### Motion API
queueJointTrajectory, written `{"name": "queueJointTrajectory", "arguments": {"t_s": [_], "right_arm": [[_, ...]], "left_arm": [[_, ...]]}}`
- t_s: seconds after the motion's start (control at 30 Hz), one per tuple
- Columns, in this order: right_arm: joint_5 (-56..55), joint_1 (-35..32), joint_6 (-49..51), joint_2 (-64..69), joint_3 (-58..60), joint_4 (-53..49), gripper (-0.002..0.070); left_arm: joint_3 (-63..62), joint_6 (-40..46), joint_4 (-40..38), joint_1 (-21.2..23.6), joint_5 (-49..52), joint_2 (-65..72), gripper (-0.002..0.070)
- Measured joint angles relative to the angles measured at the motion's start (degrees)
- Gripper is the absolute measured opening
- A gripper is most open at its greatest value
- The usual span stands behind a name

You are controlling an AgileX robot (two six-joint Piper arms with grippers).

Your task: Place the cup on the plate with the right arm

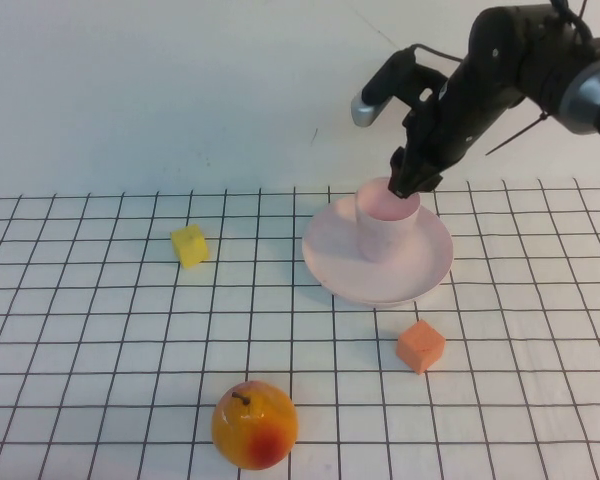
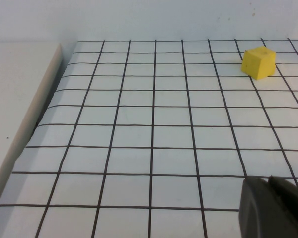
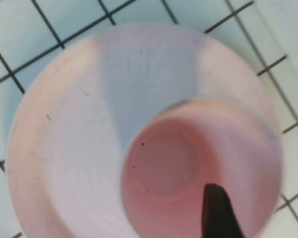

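The cup [image 1: 387, 225] stands upright on the plate [image 1: 332, 268], far right. The right gripper [image 1: 412, 180] pinches its far rim, one finger inside; it should open fully, then rise straight. The left gripper [image 2: 275, 208] idles near left, grip unclear

Robot test lab, not home. Worktop [image 1: 130, 330] covered with white sheet with black grid lines; plain white wall behind worktop, no furniture. On worktop only staged props: plastic fruit [image 1: 255, 425] near front edge, yellow foam cube [image 1: 190, 245] and orange foam cube [image 1: 420, 346] further back. Black robot arm [image 1: 510, 70] above worktop far side.
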Motion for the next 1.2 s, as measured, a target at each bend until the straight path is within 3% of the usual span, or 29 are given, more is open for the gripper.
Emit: {"name": "queueJointTrajectory", "arguments": {"t_s": [0.23, 0.33, 0.47, 0.57, 0.9, 1.2], "right_arm": [[3.4, 0.0, 0.2, -7.8, 0.0, -0.5, 0.0319], [4.9, 0.0, 0.5, -13.7, 0.0, -1.0, 0.0235], [6.7, 0.0, 0.7, -22.2, 0.0, -1.1, 0.0063], [9.9, 0.0, 0.9, -28.4, 0.0, -1.4, 0.0017], [11.7, 0.0, 6.8, -48.1, 3.4, -9.0, -0.0001], [11.7, 0.0, 12.5, -68.2, 26.1, -12.3, -0.0001]], "left_arm": [[0.0, 0.0, 0.0, 0.0, 0.0, 0.0, -0.0004], [0.0, 0.0, 0.0, 0.0, 0.0, 0.0, -0.0004], [0.0, 0.0, 0.0, 0.0, 0.0, 0.0, -0.0004], [0.0, 0.0, 0.0, 0.0, 0.0, 0.0, -0.0004], [0.0, 0.0, 0.0, 0.0, 0.0, 0.0, -0.0004], [0.0, 0.0, 0.0, 0.0, 0.0, 0.0, -0.0003]]}}
